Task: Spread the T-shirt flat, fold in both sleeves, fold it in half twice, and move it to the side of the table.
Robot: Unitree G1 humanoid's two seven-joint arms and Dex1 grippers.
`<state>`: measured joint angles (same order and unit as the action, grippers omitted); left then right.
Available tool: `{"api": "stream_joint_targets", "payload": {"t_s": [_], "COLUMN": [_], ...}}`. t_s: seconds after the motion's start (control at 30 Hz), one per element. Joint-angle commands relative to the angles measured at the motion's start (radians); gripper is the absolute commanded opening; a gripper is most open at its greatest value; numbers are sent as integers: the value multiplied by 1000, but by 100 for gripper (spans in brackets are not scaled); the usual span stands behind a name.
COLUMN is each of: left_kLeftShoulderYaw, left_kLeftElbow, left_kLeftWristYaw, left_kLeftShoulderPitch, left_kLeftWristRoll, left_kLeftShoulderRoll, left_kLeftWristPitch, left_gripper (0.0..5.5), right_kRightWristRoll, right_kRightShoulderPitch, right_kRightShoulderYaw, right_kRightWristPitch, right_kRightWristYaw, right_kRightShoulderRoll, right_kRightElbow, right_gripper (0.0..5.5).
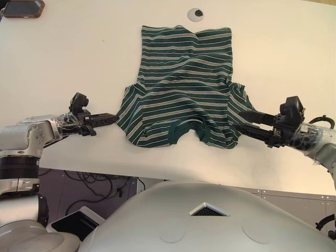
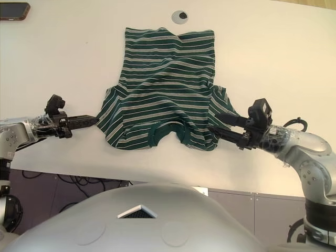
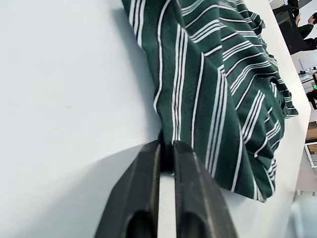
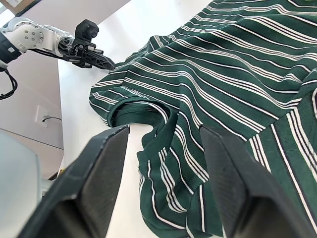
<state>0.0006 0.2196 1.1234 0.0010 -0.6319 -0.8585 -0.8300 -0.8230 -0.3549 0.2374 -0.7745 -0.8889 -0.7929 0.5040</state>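
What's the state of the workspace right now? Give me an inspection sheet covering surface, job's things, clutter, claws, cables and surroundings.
Surface: white table, bare around the garment.
Job's things: green striped T-shirt lying wrinkled, collar toward the robot, sleeves out at both sides, nothing folded yet.
Clutter: dark phone at the far left corner; round grey disc just beyond the hem.
Claws: left claw shut, apparently pinching the edge of the sleeve on its side; right claw open, fingers straddling the other sleeve.
Cables: black cables hanging below the table's near edge, left side.
Surroundings: grey panels under the table front.
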Motion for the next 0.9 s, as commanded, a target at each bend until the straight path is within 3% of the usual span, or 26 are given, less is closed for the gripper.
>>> {"api": "stream_joint_targets", "payload": {"t_s": [0.03,0.17,0.27,0.4,0.53,0.77,0.9], "left_kLeftShoulderYaw": [-43,-34,-24,-42,-11,41,-11], "left_kLeftElbow": [54,150,355,459,193,-102,-211], "left_kLeftWristYaw": [-11,25,68,208,363,280,166], "left_kLeftShoulderPitch": [11,-45,-175,-259,-282,-299,-255], "left_kLeftWristRoll": [87,126,177,227,104,-23,-25], "left_kLeftShoulderRoll": [9,7,-26,-68,-104,-42,74], "left_kLeftWristPitch": [43,142,214,262,100,-53,-62], "left_gripper": [2,2,2,2,2,2,2], "right_kRightWristRoll": [-9,-25,-35,-49,-58,-65,-78], "right_kRightShoulderPitch": [20,37,43,69,79,134,162], "right_kRightShoulderYaw": [4,14,14,16,1,-16,-10], "right_kRightWristPitch": [-11,-15,-15,-23,-26,-30,-42], "right_kRightWristYaw": [21,42,55,78,90,93,94], "right_kRightShoulderRoll": [15,25,31,52,62,58,50], "right_kRightElbow": [-2,-6,-7,-17,-11,-33,-50], "right_gripper": [262,262,262,262,262,262,262]}}
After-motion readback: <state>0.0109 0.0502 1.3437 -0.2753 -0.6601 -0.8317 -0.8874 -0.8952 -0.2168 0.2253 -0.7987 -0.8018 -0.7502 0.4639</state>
